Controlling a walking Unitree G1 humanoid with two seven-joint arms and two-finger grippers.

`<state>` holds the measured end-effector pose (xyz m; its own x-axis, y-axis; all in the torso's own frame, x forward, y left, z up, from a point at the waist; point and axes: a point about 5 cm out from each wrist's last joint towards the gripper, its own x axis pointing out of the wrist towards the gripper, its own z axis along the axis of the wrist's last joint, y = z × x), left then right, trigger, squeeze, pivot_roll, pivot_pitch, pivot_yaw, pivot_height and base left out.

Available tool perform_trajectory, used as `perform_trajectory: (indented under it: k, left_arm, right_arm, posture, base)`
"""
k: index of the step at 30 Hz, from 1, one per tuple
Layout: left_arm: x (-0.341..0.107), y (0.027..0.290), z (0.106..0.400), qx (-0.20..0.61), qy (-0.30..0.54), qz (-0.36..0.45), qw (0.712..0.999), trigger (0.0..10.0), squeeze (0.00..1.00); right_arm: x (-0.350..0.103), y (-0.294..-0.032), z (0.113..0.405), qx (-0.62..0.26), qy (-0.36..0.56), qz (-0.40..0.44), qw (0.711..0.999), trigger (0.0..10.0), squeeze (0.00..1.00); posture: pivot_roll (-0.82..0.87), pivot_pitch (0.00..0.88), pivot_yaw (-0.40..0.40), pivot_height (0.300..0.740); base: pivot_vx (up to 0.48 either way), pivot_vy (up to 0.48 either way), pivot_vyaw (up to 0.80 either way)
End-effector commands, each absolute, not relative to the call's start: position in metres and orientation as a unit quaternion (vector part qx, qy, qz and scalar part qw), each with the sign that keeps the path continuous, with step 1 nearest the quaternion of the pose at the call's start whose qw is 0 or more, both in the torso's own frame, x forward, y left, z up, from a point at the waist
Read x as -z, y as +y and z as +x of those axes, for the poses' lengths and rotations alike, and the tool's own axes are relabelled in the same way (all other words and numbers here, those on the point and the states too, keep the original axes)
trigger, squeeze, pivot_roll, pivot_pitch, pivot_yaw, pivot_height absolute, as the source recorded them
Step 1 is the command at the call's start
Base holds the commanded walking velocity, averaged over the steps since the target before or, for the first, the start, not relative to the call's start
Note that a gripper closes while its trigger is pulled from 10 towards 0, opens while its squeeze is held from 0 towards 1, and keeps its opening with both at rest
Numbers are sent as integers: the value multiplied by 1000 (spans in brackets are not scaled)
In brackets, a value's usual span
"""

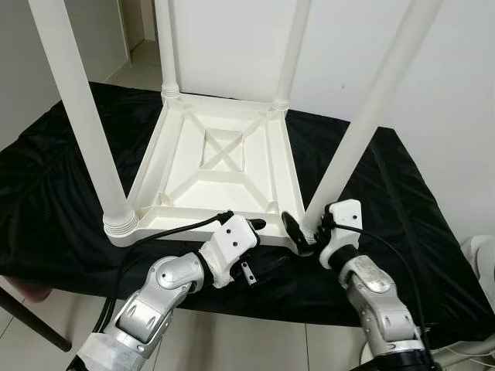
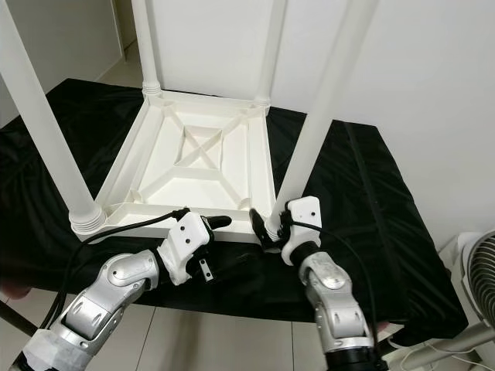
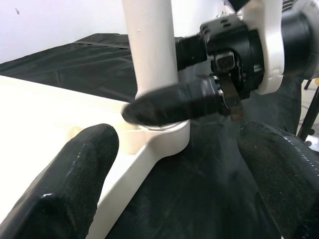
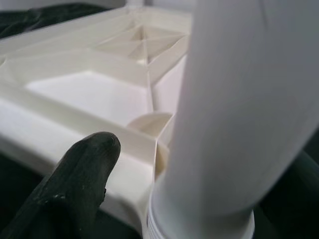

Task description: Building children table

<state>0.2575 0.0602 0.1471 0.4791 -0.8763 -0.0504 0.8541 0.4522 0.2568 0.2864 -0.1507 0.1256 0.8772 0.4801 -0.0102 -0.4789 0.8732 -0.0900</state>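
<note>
A white plastic children's table [image 1: 213, 166] lies upside down on a black cloth, its legs pointing up. My right gripper [image 1: 306, 229] is at the foot of the near right leg [image 1: 348, 154], open, with one finger on either side of the leg. In the right wrist view a black finger [image 4: 84, 169] stands a small gap away from that leg [image 4: 239, 114]. My left gripper [image 1: 263, 246] hovers open just in front of the table's near rim, left of that leg. Nothing lies between its wide-spread fingers [image 3: 84, 169], which point at the leg's socket [image 3: 167, 139].
The black cloth [image 1: 54, 201] covers a low platform that ends just ahead of me, with tiled floor below. A white wall stands close behind the table. A fan [image 2: 473, 270] is at the lower right. A black cable [image 1: 166, 230] runs along my left arm.
</note>
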Motion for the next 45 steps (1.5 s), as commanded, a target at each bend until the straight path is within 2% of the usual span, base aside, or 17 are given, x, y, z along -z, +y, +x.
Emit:
perform_trajectory:
  k: [1, 5, 6, 8, 9, 10, 11, 23, 24, 27, 28, 31, 32, 36, 40, 44, 45]
  left_arm:
    - [-147, 56, 253, 535, -42, 124, 835, 10000, 0]
    - [-146, 55, 253, 537, -40, 126, 833, 10000, 0]
    - [-145, 56, 253, 537, -38, 129, 833, 10000, 0]
    - [-144, 56, 253, 538, -36, 131, 832, 10000, 0]
    - [-144, 57, 253, 538, -36, 132, 832, 10000, 0]
    - [-144, 57, 253, 538, -36, 132, 832, 10000, 0]
    - [-144, 57, 253, 538, -36, 134, 832, 10000, 0]
    - [-145, 58, 254, 536, -36, 135, 833, 10000, 0]
    - [-144, 58, 254, 535, -34, 135, 834, 10000, 0]
    - [-144, 59, 254, 534, -33, 136, 834, 10000, 0]
    - [-143, 59, 254, 534, -33, 136, 834, 10000, 0]
    - [-143, 60, 253, 536, -32, 138, 832, 10000, 0]
    - [-143, 60, 254, 536, -32, 139, 832, 10000, 0]
    - [-143, 60, 255, 535, -31, 139, 833, 10000, 0]
    - [-143, 59, 254, 536, -31, 138, 832, 10000, 0]
    - [-142, 60, 253, 537, -29, 140, 831, 10000, 0]
    - [-142, 60, 253, 537, -29, 140, 831, 10000, 0]
  right_arm:
    - [-128, -152, 292, -280, -11, -52, 958, 10000, 0]
    - [-128, -152, 297, -297, -7, -59, 953, 10000, 0]
    - [-128, -152, 301, -306, -7, -68, 950, 9294, 0]
    - [-128, -153, 303, -311, -7, -74, 947, 9294, 0]
    - [-128, -154, 307, -316, -5, -81, 945, 3294, 0]
    - [-128, -154, 307, -316, -5, -81, 945, 3294, 0]
    - [-126, -156, 309, -322, -2, -86, 943, 0, 0]
    - [-123, -159, 313, -337, 4, -81, 938, 0, 0]
    - [-120, -160, 310, -329, 6, -72, 942, 1020, 0]
    - [-118, -161, 307, -323, 8, -66, 944, 1020, 0]
    - [-117, -161, 305, -312, 8, -58, 948, 10000, 0]
    - [-118, -159, 304, -289, 2, -54, 956, 10000, 0]
    - [-118, -159, 305, -245, 6, -51, 968, 10000, 0]
    - [-118, -153, 304, -173, 9, -33, 984, 10000, 0]
    - [-120, -146, 301, -133, 8, -13, 991, 10000, 0]
    - [-119, -138, 288, -4, 17, 17, 1000, 10000, 0]
    - [-119, -138, 288, -4, 17, 17, 1000, 10000, 0]
  posture:
    - [-59, 0, -99, 740]
    - [-58, 0, -97, 740]
    - [-56, 0, -97, 740]
    - [-56, 0, -97, 740]
    - [-50, 0, -98, 740]
    - [-50, 0, -98, 740]
    - [-48, 0, -96, 740]
    - [-50, 0, -95, 740]
    - [-59, 0, -86, 740]
    - [-59, 0, -86, 740]
    - [-63, 0, -85, 740]
    - [-67, 0, -85, 740]
    - [-68, 0, -88, 740]
    - [-72, 0, -83, 740]
    - [-71, 0, -83, 740]
    - [-68, 0, -84, 740]
    - [-68, 0, -84, 740]
  base:
    - [0, 0, 0]
    - [0, 0, 0]
    - [0, 0, 0]
    - [0, 0, 0]
    - [0, 0, 0]
    - [0, 0, 0]
    - [0, 0, 0]
    - [0, 0, 0]
    - [0, 0, 0]
    - [0, 0, 0]
    - [0, 0, 0]
    - [0, 0, 0]
    - [0, 0, 0]
    - [0, 0, 0]
    - [0, 0, 0]
    - [0, 0, 0]
    - [0, 0, 0]
